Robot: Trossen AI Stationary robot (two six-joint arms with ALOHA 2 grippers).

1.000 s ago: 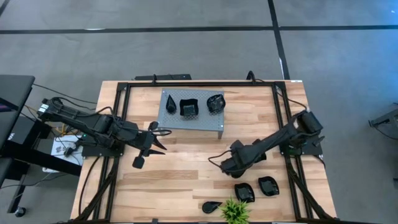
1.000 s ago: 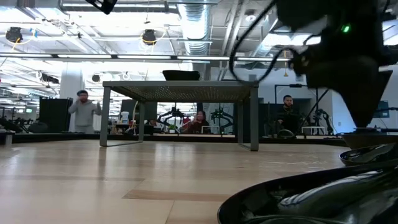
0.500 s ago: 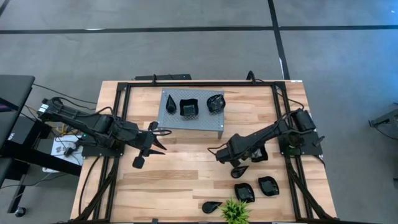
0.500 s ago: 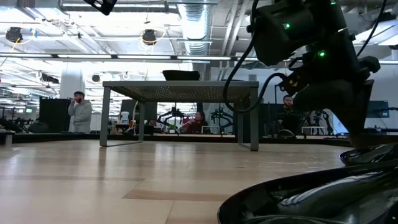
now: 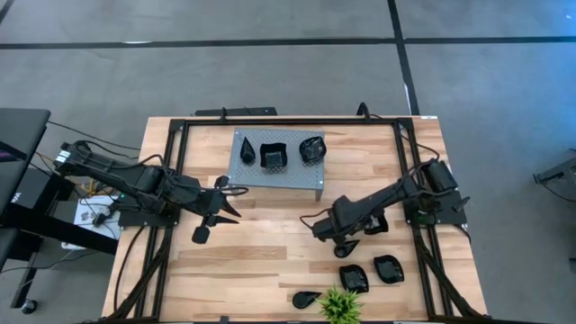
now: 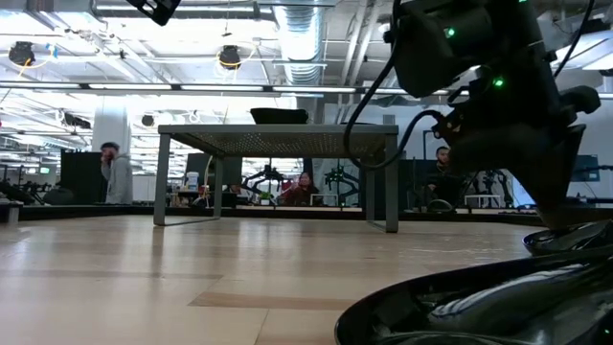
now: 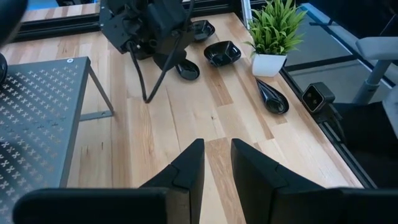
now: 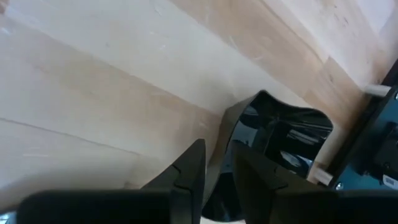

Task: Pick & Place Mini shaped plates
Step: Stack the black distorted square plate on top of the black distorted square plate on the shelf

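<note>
Three mini shaped plates lie on the grey perforated stand at the far middle. A small black plate lies flat on the table right of centre. My right gripper points steeply down at that plate's rim, its fingers a narrow gap apart. In the right wrist view the rim lines up with the gap. In the left wrist view my right gripper stands beside this plate. My left gripper hovers over the table's left half, slightly open and holding nothing. My right gripper comes down slanting from above at the left edge of the plate's rim. The plate lies flat on the wood. Whether either finger touches the rim I cannot tell, since the view looks along the fingers.
Two more black plates and a teardrop one lie near the front right, beside a small potted plant. A black frame rail runs round the table. Bare wood lies between the stand and the near edge.
My right gripper has swung a little toward the table's far edge and sunk lower, so the small plate beneath it now shows in the high view. Its finger gap looks the same. My left arm has kept still.
</note>
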